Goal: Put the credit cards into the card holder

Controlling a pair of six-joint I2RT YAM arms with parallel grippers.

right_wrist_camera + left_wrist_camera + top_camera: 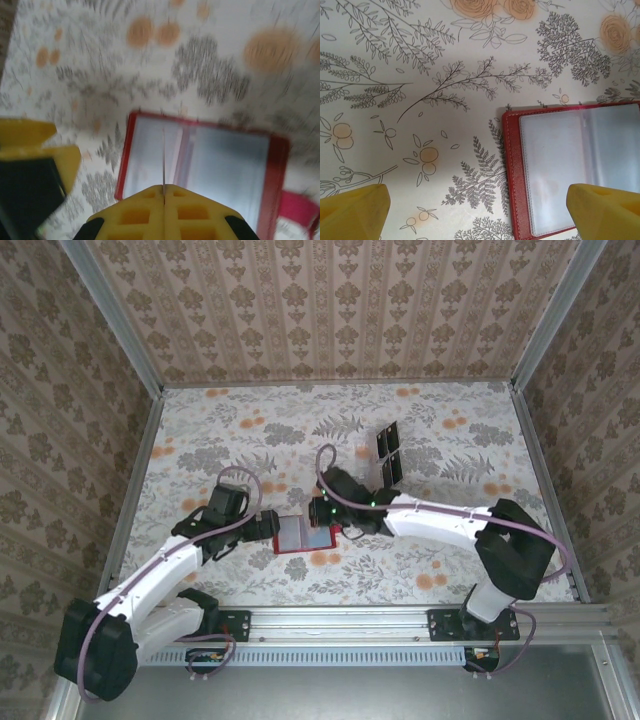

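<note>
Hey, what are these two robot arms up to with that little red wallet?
They are loading cards into the wallet, which lies open on the table between them. The right gripper is shut, apparently pinching a thin card edge-on above the clear sleeves; the picture is blurred, so that is a guess. The left gripper is open at the wallet's other side, one finger over its edge. More dark cards wait farther back.

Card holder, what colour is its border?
Red, around pale sleeves; the card holder shows best in the left wrist view.
</note>
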